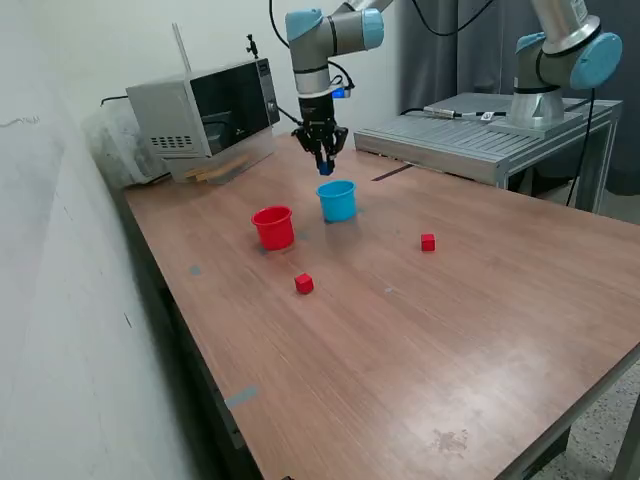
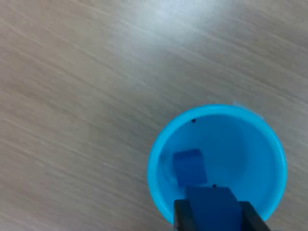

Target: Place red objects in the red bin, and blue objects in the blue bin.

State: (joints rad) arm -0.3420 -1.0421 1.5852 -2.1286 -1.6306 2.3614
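My gripper (image 1: 325, 166) hangs just above the light blue cup (image 1: 337, 200) and is shut on a dark blue cube (image 1: 325, 168). In the wrist view the held cube (image 2: 212, 206) sits between the black fingers (image 2: 182, 217) over the cup's rim (image 2: 155, 159). A second dark blue cube (image 2: 189, 166) lies inside the cup. The red cup (image 1: 273, 227) stands beside the blue cup, toward the exterior view's left. Two red cubes lie on the table, one (image 1: 304, 284) in front of the red cup, one (image 1: 428, 242) toward the exterior view's right.
A microwave (image 1: 205, 110) stands at the back of the wooden table (image 1: 420, 340) toward the exterior view's left. A second arm (image 1: 560, 50) stands on a grey metal platform (image 1: 470, 130) at the back right. A wall runs along the exterior view's left.
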